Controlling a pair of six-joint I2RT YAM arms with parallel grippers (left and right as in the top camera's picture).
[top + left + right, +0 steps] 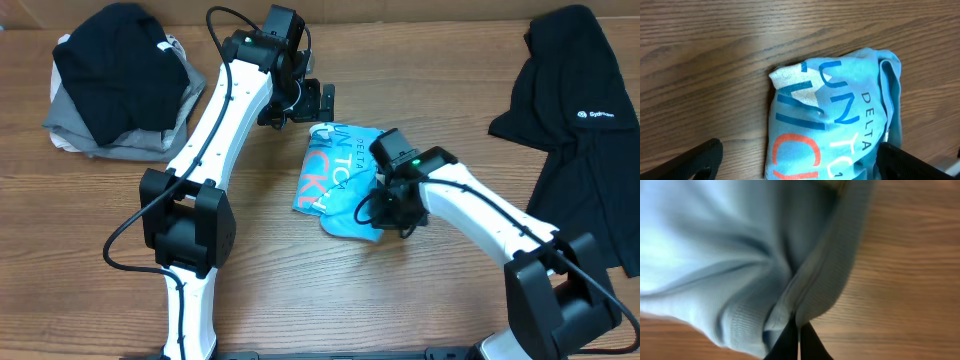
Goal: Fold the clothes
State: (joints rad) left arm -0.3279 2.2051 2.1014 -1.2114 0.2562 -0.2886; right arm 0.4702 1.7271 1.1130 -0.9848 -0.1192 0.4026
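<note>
Limp and light, the light-blue printed T-shirt (335,165) should lift best by its hem, where the right gripper (799,337) is clenched; the left gripper (800,161) hovers released above it.

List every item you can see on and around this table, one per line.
T-shirt: one, light blue with dark-blue and orange print, crumpled at the table's middle.
black garment: one, black with a small white logo, spread at the right side.
pile of clothes: one, black on top of grey, at the far left.
table: one, brown wood grain, under everything.
left arm: one, white with black joints, at the left side.
right arm: one, white with black joints, at the right side.
left gripper: one, black, open, by the T-shirt's far edge.
right gripper: one, black, shut on the T-shirt's near edge.
</note>
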